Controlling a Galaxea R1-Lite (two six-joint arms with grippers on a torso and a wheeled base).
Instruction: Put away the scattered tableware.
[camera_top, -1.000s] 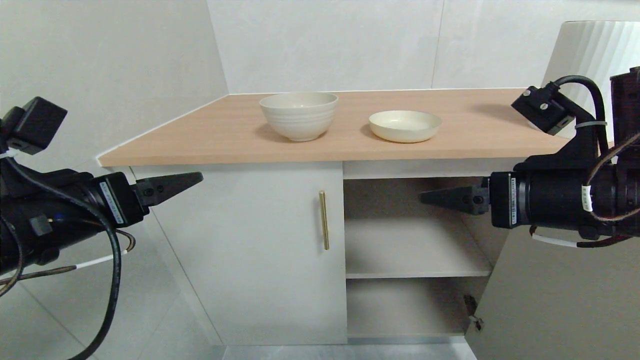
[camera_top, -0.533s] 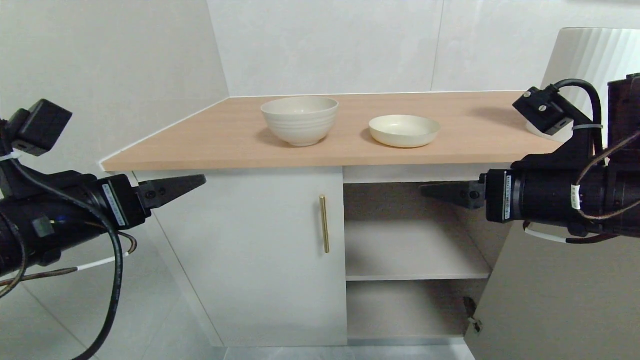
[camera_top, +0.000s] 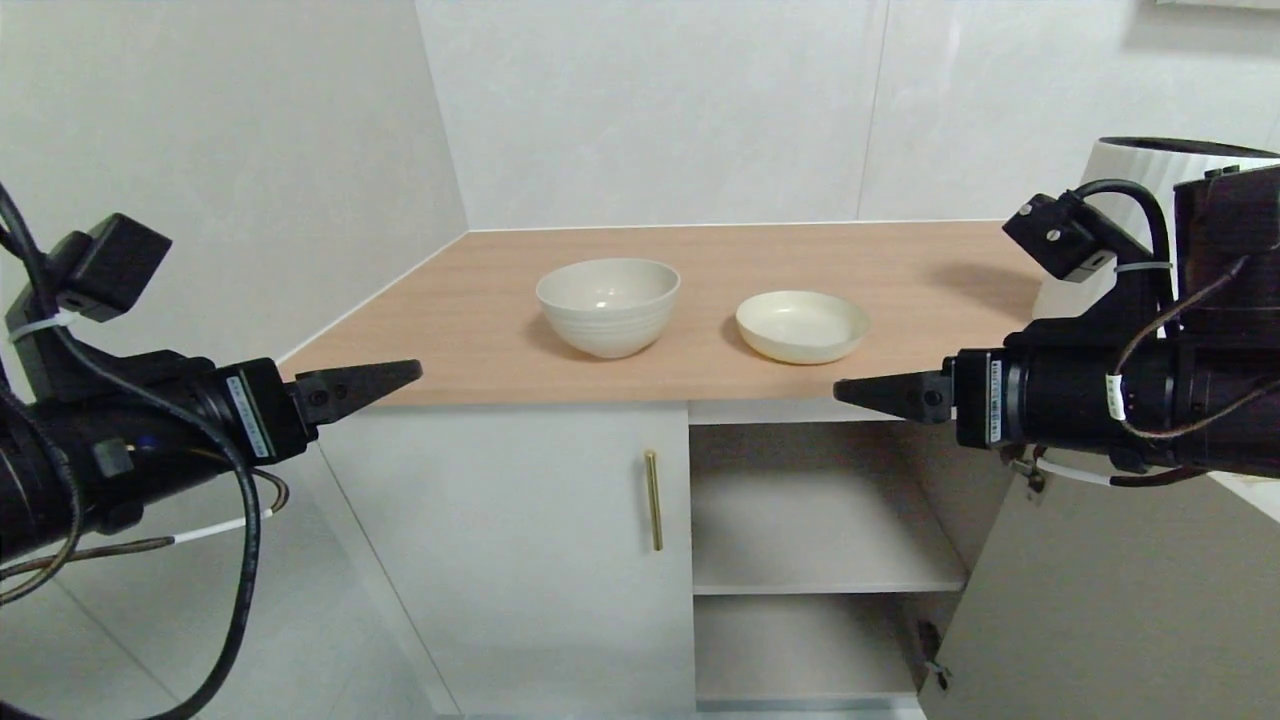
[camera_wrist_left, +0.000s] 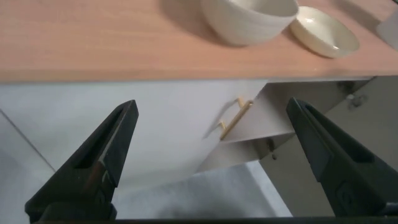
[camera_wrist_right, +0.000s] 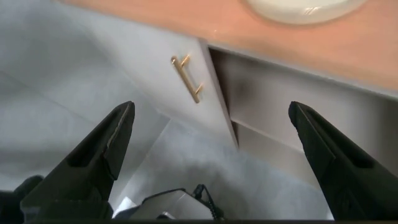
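Note:
A cream ribbed bowl and a shallow cream plate stand side by side on the wooden countertop. Both are upright and untouched. My left gripper hangs open at counter-edge height, left of the cabinet and short of the bowl. My right gripper is open too, just under the counter's front edge below the plate. The left wrist view shows the bowl and plate beyond wide-spread fingers. The right wrist view shows the plate's edge past its fingers.
The cabinet's left door is shut, with a gold handle. Its right door stands swung open, showing two bare shelves. A tall white ribbed container stands at the counter's right end behind my right arm. Walls close the left and back.
The whole head view has shifted: the camera has risen and looks down on the countertop. Both grippers have stayed at about the same height, still open.

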